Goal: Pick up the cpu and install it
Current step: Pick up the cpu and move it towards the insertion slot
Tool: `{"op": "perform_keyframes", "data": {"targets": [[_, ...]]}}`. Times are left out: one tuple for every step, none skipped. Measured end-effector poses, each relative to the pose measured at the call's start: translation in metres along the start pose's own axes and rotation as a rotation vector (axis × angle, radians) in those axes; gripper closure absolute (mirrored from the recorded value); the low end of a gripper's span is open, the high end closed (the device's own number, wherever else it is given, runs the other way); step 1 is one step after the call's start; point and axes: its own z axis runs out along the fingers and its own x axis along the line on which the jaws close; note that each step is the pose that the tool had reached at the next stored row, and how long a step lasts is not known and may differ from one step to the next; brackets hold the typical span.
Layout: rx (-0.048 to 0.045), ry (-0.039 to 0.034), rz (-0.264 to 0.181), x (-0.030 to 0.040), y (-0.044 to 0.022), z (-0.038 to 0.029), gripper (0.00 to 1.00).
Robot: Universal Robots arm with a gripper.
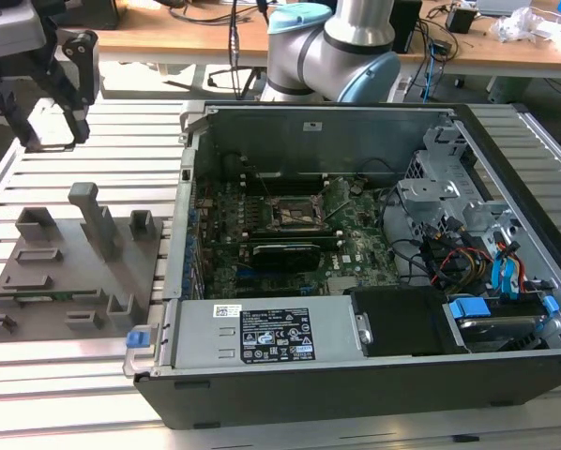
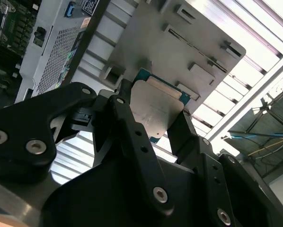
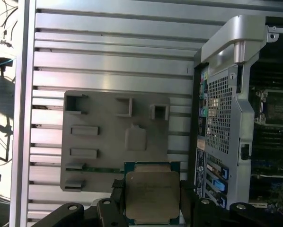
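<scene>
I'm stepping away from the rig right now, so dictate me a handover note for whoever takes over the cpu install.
Gripper: shut on the cpu, held by two opposite edges.
Position: raised above the grey fixture plate, beside the open computer case.
Done: cpu picked up.
Left: cpu is not yet in the motherboard socket.

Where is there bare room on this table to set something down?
Bare slats at the exterior view's lower left, bordered by the fixture plate and the computer case. More slats beyond the plate. Crowded: inside the case, and where the gripper holds the cpu.
</scene>
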Motion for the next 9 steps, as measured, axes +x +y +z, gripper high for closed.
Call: {"op": "perform_keyframes", "data": {"targets": [[0.0000, 0.0000, 0.000, -0.0018, -0.0001, 0.0000, 0.45], [0.0001, 0.0001, 0.000, -0.0074, -0.0004, 0.0002, 0.45], [0.0002, 0.0001, 0.000, -0.0115, -0.0006, 0.0003, 0.45], [0.0001, 0.0000, 0.000, -0.0159, -0.0009, 0.0005, 0.45], [0.0003, -0.0001, 0.000, -0.0234, -0.0013, 0.0007, 0.45], [0.0003, 0.0000, 0.000, -0.0260, -0.0014, 0.0008, 0.45], [0.0004, 0.0001, 0.000, -0.0282, -0.0015, 0.0008, 0.45], [0.0005, 0.0000, 0.000, -0.0318, -0.0017, 0.0009, 0.45], [0.0006, 0.0002, 0.000, -0.0348, -0.0019, 0.0010, 0.45]]}}
